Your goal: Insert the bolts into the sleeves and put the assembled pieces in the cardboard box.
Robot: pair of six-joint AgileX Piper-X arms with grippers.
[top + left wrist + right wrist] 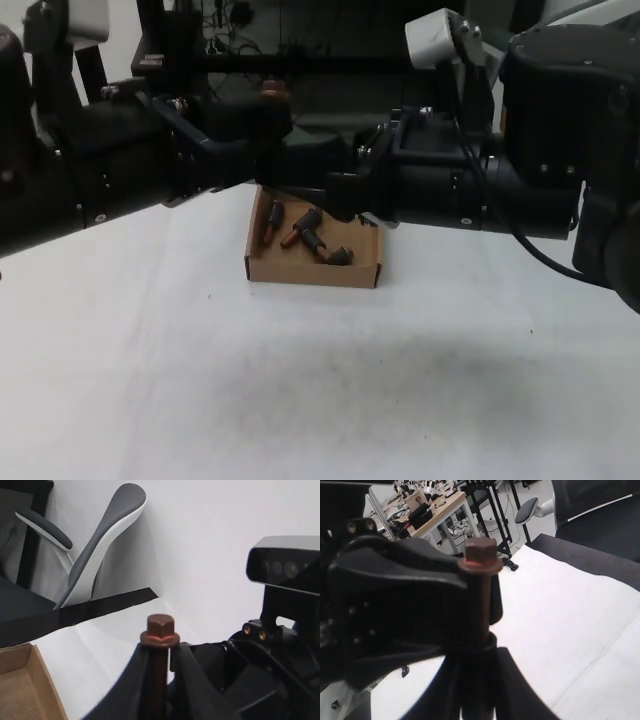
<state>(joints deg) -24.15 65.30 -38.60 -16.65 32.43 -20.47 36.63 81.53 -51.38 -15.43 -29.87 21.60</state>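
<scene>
One white table (300,400) under everything. Two black arms lie level from either side, meeting nose to nose above it. Cardboard box (312,272) sits on the table straight below the meeting point, open side up, well beneath both grippers. Three or so assembled pieces (308,232) lie loose on its floor, pointing different ways. Left gripper (161,651): narrow, opening around the shaft of a copper-coloured bolt (160,630) just under the hex head. Right gripper (479,654): also narrow, clamped lower down on a dark piece around the shaft's bottom end, which I take for the sleeve (478,680). Too dark to be sure how far the bolt is seated. Bolt's long axis stands upright, crosswise to both grippers' fingers, head above them, sleeve end pointing down toward the box. Judgement: insertion done or nearly so. Box lies directly under the pair, neither arm clearly nearer, but the right gripper has the hold, so the drop likely falls to it as the left lets go. Risk: piece tips on release and catches the box wall.
</scene>
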